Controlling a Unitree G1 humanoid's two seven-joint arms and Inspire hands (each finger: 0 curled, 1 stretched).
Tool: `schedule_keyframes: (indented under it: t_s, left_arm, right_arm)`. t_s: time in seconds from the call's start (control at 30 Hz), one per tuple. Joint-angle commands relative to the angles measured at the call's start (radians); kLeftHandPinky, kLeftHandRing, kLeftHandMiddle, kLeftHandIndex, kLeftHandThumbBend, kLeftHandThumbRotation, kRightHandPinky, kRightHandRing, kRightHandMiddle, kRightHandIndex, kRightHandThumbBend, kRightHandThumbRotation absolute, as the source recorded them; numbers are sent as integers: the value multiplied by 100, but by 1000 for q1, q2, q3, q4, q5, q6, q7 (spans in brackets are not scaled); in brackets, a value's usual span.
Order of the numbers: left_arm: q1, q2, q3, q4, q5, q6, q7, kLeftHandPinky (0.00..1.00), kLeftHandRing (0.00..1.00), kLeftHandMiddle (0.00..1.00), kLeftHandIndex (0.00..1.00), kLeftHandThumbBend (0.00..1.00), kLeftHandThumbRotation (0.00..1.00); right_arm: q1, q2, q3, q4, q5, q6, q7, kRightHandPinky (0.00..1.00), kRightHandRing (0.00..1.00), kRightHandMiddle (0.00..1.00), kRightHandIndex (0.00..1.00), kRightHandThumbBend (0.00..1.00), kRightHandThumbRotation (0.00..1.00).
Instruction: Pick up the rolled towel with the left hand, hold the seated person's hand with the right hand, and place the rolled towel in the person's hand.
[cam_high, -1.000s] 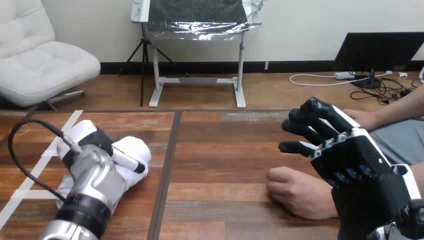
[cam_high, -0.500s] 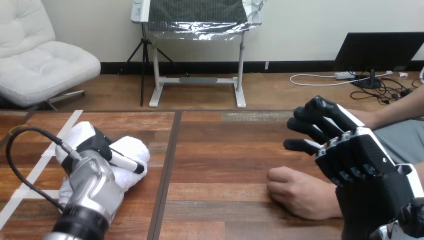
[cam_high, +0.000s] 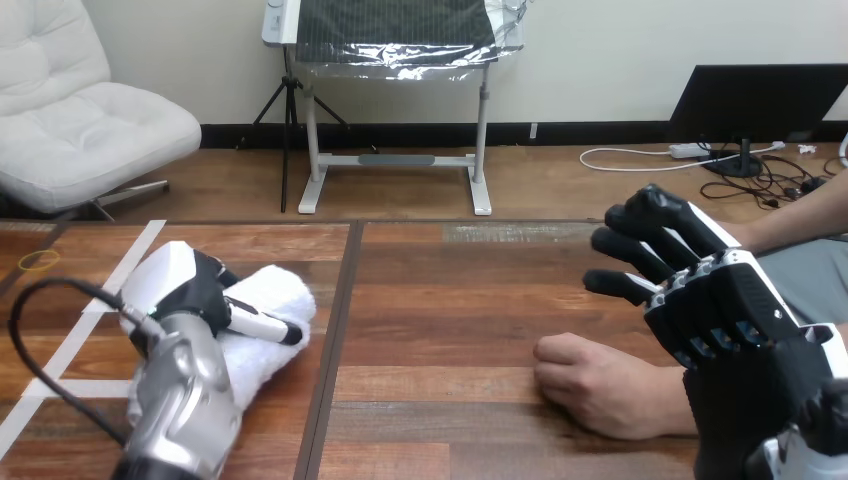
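Near edge, left corner: silver left forearm (cam_high: 185, 400) comes up from the bottom, ending in the left robot hand (cam_high: 200, 290). Its digits are wrapped over the rolled towel (cam_high: 275, 300), one lying across the roll's front. Grasp looks closed. Towel sits in the near-left quarter of the surface (cam_high: 450, 300), just left of the dark seam (cam_high: 335, 330) that runs near to far. Cannot tell whether the roll has left the wood yet.

Near edge, right side: person's hand (cam_high: 595, 385) rests on the surface as a loose fist, knuckles toward the seam. Over its wrist end stands the right robot hand (cam_high: 725, 310), released and grasping nothing, fingers (cam_high: 640, 245) spread and only lightly bent, pointing toward the far-left. Contact with the person's wrist: cannot tell, since the robot hand covers that spot.

Step in hand, as I judge it: the towel pick-up, with the grip made and the lift pending. The hold on the person's hand is not yet made.

Next move calls for raising the roll clear and carrying it right across the seam. The right robot hand must come down and close gently round the person's hand, which needs to turn palm-up and open first.

Surface: dark wooden planks, white tape (cam_high: 120, 270) marking lines by the left edge. At the far-right corner, the person's forearm (cam_high: 800, 215) crosses in.
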Motion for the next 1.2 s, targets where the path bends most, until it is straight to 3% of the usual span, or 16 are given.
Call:
schedule_keyframes:
  t_s: [0.0, 0.17, 0.3, 0.6, 0.87, 1.17]
  left_arm:
    - [29, -18, 78, -291, -16, -89, 93, 16, 25, 34, 42, 76, 0]
    - [71, -53, 121, -382, -51, -133, 132, 18, 26, 35, 42, 72, 0]
    - [118, -82, 161, -463, -111, -231, 156, 18, 26, 34, 42, 69, 0]
    - [187, -115, 196, -591, -173, -362, 190, 21, 28, 36, 43, 65, 0]
    - [223, -136, 230, -665, -263, -466, 165, 22, 29, 37, 43, 62, 0]
    - [247, -171, 262, -719, -361, -553, 148, 23, 29, 36, 42, 61, 0]
  right_arm:
    - [-102, 4, -61, -19, -63, 39, -35, 74, 84, 84, 85, 88, 100]
    - [-141, -12, -94, 6, -98, 43, -43, 74, 85, 84, 85, 85, 100]
    - [-184, -40, -134, 38, -133, 49, -43, 75, 86, 84, 86, 84, 99]
    - [-262, -94, -206, 76, -230, 101, -57, 75, 83, 83, 86, 85, 93]
    - [-319, -145, -237, 119, -242, 122, -43, 77, 83, 84, 85, 87, 85]
    - [-378, -211, -272, 180, -300, 133, -39, 78, 84, 86, 86, 90, 77]
